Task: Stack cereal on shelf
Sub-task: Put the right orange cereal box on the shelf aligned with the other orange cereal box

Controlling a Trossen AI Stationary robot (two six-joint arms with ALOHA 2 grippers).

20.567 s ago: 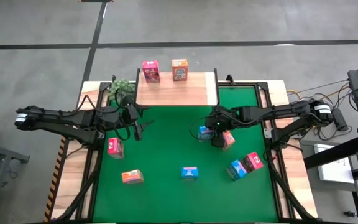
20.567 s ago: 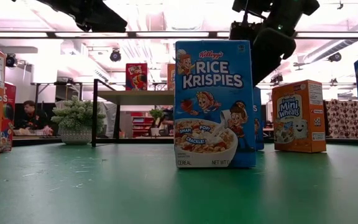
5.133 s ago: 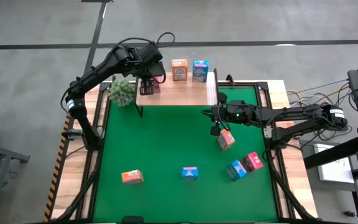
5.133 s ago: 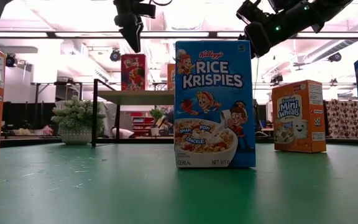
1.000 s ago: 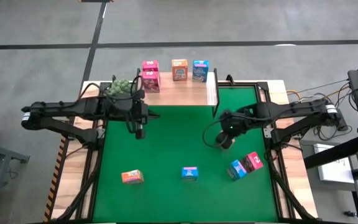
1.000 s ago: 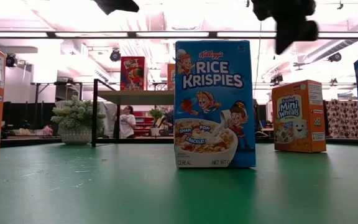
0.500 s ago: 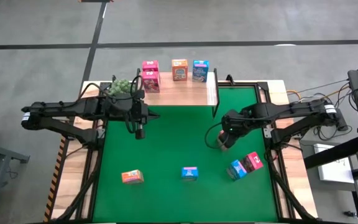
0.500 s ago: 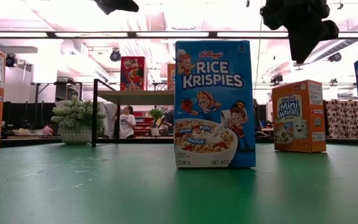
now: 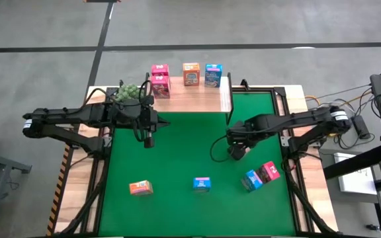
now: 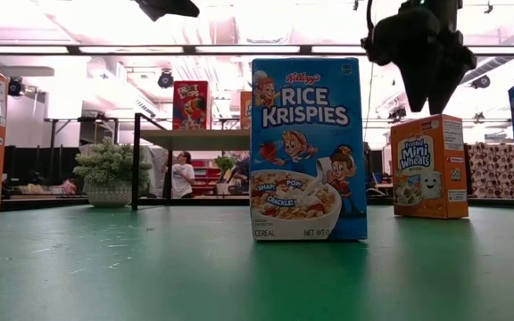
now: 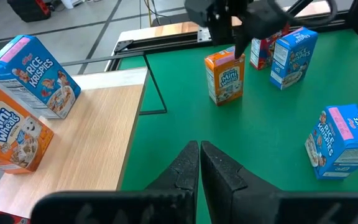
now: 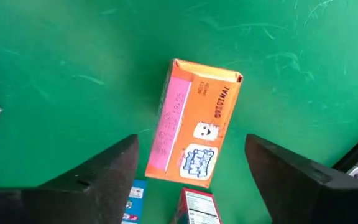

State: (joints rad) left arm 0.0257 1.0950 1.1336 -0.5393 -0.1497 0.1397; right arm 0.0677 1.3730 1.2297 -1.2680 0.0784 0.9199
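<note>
Presently my right tool hangs directly above an upright orange cereal box on the green mat, its fingers spread wide to either side of the box and gripping nothing. My left tool waits closed and empty over the mat near the shelf, where four boxes already stand.

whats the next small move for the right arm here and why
Probably lower the right gripper straight down over the orange Mini-Wheats box and close on it. Its fingers stand wide open directly above the box, which sits upright on the green mat, not yet gripped. The left gripper waits shut near the shelf.
</note>
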